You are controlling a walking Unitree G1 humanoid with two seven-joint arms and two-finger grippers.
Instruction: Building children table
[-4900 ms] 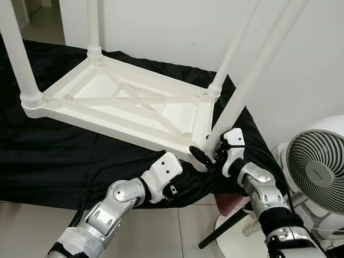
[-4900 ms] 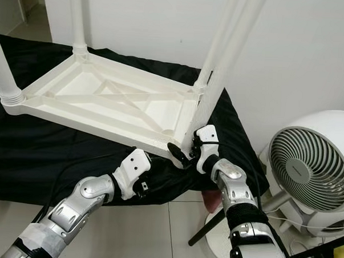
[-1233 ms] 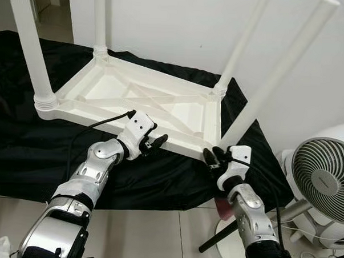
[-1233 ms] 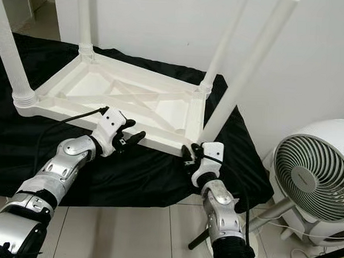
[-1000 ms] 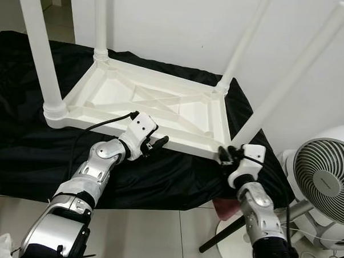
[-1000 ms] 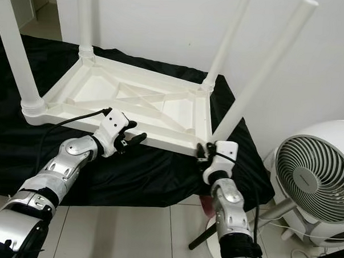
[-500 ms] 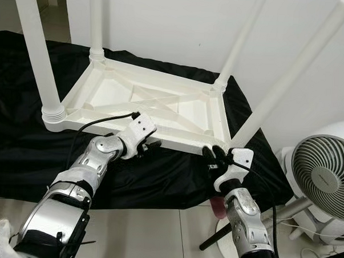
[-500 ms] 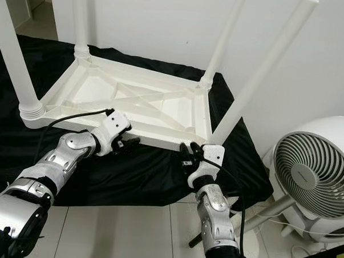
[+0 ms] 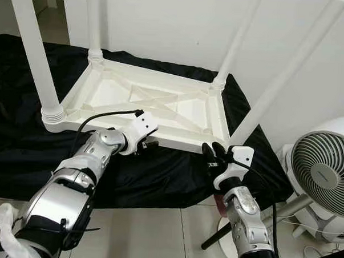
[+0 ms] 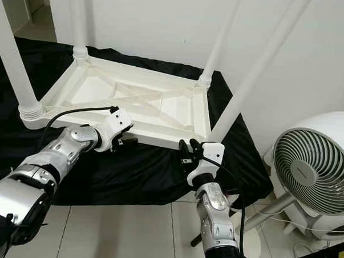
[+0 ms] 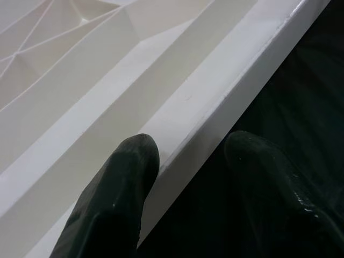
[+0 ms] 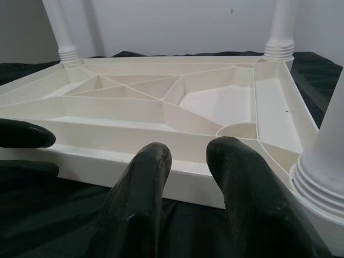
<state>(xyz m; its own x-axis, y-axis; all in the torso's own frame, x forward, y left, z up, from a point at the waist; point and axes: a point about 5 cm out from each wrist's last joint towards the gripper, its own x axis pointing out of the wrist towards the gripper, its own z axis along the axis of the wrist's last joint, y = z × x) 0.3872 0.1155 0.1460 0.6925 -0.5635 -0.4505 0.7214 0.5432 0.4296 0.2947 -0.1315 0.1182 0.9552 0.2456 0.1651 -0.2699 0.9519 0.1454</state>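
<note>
The upturned table is straddled at its near rim by the open left hand; the right hand, slightly parted and empty, should be closed squarely on the rim before lifting.

I get bright, even indoor light in both head views, sharp throughout. Soft shadows fold across the black cloth. Close-up, the left gripper's fingers blur out of focus.

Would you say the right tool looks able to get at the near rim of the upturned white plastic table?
Probably yes: the right tool hovers open beside the table's rim, nothing between them.
</note>
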